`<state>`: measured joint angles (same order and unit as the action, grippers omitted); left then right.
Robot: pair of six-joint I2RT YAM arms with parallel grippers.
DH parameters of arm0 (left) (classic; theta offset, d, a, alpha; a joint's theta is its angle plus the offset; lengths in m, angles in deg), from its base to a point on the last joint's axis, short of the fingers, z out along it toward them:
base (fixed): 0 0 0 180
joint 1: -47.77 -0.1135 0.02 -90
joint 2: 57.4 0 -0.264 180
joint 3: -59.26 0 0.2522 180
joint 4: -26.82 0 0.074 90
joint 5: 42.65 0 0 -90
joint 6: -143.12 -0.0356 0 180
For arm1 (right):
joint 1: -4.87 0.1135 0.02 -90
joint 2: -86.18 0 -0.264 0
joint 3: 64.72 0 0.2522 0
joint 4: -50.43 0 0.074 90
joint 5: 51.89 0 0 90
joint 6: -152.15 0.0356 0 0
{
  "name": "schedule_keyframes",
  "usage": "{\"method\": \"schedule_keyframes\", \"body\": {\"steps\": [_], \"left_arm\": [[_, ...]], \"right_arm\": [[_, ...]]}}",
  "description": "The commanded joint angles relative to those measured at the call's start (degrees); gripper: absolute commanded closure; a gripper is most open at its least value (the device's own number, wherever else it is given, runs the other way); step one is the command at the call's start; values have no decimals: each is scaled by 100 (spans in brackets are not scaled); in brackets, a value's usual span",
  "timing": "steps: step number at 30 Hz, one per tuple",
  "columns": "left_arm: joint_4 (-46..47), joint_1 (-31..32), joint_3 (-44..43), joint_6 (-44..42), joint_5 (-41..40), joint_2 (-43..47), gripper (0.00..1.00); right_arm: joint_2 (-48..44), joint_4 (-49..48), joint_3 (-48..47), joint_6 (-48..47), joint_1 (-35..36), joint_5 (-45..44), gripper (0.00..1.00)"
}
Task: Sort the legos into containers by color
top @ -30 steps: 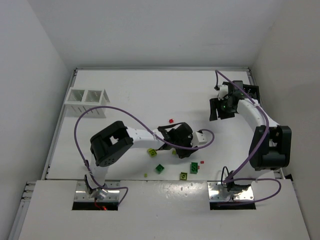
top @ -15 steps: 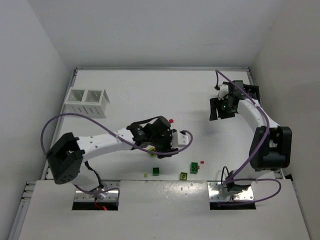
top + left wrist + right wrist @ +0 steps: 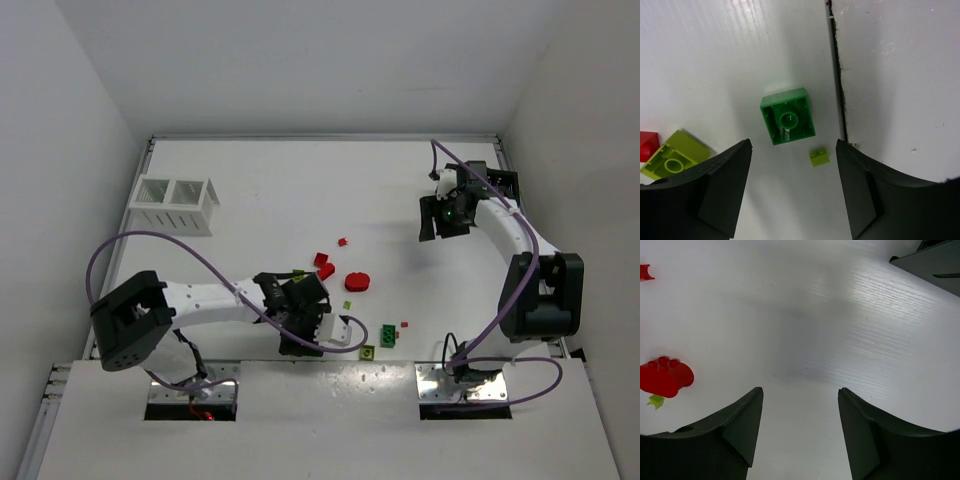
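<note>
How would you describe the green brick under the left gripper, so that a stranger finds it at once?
Find the left gripper, open above the white table near its front edge. Under the gap between its fingers lies the green brick, square, hollow side up, with one round tube inside. It is darker than the yellow-green brick nearby and bigger than the tiny yellow-green bit beside it.

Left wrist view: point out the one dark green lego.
The square brick mid-frame, hollow side up. The larger brick lower left and the tiny bit are yellow-green; the edge piece is red.
</note>
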<state>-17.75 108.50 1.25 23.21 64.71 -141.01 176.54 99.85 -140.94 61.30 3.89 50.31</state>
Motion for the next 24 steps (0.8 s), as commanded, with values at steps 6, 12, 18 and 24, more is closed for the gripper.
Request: {"method": "schedule_keyframes", "body": {"steps": [6, 12, 18, 24], "left_arm": [[742, 352, 180, 459, -408, -137, 26], [980, 405, 180, 636, -462, -322, 26], [1050, 405, 180, 688, -462, -454, 57], [823, 221, 110, 574, -725, 203, 82]], "right_arm": [[-46, 11, -162, 14, -8, 71, 38], [7, 11, -162, -39, -8, 71, 38], [7, 11, -162, -39, -8, 71, 38], [7, 11, -162, -39, -8, 124, 38]]}}
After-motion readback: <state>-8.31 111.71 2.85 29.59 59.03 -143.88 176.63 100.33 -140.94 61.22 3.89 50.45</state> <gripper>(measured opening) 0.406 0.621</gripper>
